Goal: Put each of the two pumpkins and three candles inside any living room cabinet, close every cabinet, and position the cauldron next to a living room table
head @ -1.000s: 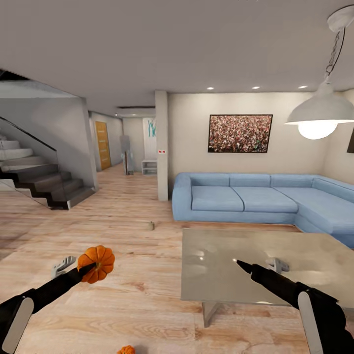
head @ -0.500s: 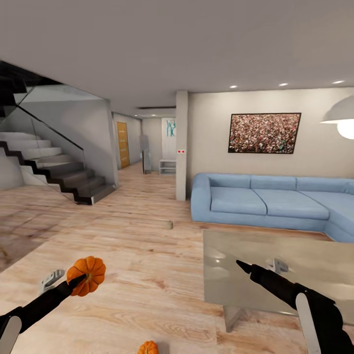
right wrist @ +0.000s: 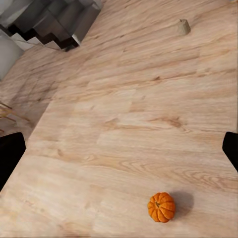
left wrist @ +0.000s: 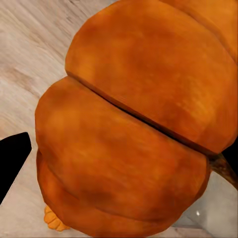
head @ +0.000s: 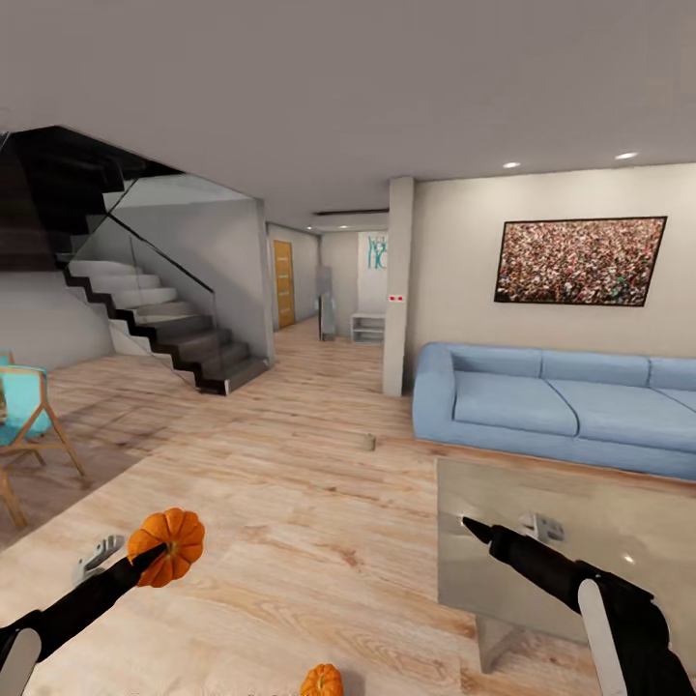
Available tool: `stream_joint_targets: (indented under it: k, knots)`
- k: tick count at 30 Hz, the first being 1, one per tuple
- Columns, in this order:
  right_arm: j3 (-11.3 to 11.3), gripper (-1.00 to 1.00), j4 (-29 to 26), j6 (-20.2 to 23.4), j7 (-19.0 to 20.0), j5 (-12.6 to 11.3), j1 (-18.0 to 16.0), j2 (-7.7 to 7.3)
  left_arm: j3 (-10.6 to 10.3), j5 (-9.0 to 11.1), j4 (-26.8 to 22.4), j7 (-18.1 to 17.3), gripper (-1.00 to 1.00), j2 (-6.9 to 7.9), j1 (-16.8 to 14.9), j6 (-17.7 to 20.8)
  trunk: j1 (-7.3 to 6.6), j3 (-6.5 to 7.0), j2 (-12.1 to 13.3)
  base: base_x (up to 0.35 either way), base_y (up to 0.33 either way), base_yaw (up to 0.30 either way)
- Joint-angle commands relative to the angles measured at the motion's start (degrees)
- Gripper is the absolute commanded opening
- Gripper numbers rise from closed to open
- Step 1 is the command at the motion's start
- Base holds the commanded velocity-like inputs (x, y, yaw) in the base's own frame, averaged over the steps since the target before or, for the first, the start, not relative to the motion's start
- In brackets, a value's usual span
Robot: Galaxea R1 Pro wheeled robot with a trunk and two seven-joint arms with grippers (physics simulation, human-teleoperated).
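My left gripper [head: 145, 557] is shut on the bigger orange pumpkin [head: 167, 546], held above the wooden floor at the lower left of the head view. Up close in the left wrist view that pumpkin [left wrist: 134, 124] bulges between the fingers [left wrist: 12, 158]. The smaller pumpkin [head: 322, 681] [right wrist: 161, 207] lies on the floor near me. A stubby beige candle [head: 368, 442] [right wrist: 183, 27] stands on the floor farther off, just left of the sofa. My right gripper [head: 505, 528] [right wrist: 119, 153] is open and empty over the near edge of the glass table [head: 599, 541].
A blue corner sofa [head: 551, 396] runs along the right wall behind the table. A dark staircase [head: 174, 324] with a glass rail rises at the left. A wooden chair with a turquoise seat [head: 24, 416] stands at the far left. A pillar [head: 396, 290] marks the hallway.
The head view has swung left: sofa, table and picture slid right, the lamp left the picture, and the chair came in. Both arms keep their pose, the left still holding the pumpkin.
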Motion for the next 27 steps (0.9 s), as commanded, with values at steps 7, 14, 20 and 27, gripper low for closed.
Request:
stream_joint_targets:
  k: [7,14,20,27]
  knots:
    - [0.7,1.0,0.3,0.4,0.3,-0.2,-0.1,0.06,0.7,0.8,3.4,-0.4,-1.0,-0.21,0.4,0.4,0.01,-0.08,-0.1,-0.025,0.048,0.281]
    - [1.4,1.0,0.7,0.3,0.2,-0.2,-0.1,0.01,1.2,0.8,4.1,-0.5,-1.0,-0.3,0.6,0.3,0.01,-0.08,-0.1,-0.062,0.119,0.281]
    - [1.5,1.0,0.9,0.3,0.3,-0.2,-0.1,0.03,1.2,0.7,4.2,-0.5,-1.0,-0.52,0.6,0.2,0.01,-0.08,-0.1,-0.006,0.011,0.28]
    - [1.6,1.0,1.3,0.3,0.3,-0.4,-0.1,0.05,1.2,0.6,4.3,-0.6,-1.0,-0.89,0.6,-0.1,0.01,-0.08,-0.1,-0.001,0.002,0.281]
